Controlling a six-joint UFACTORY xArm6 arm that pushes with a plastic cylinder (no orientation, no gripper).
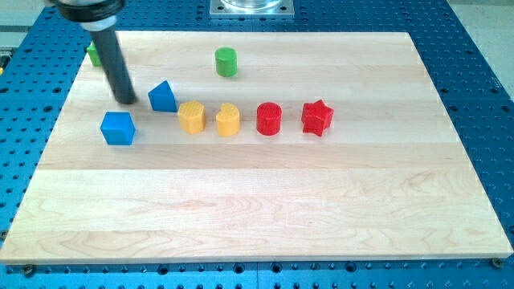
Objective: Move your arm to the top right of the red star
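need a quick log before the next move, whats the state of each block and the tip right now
my tip: on the board, just left of the blue triangular block, far left of the red star
red star: untouched, right end of the row
red cylinder: upright
two yellow blocks: side by side
blue triangular block: free
blue cube: free
green cylinder: upright
green block: partly hidden by the rod

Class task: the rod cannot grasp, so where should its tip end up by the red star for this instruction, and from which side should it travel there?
Aim my tip at the bare board just above and right of the red star. It now sits far to the view's left, beside the blue triangular block. Probably best to travel along the view's top, above the green cylinder, avoiding the row of blocks.
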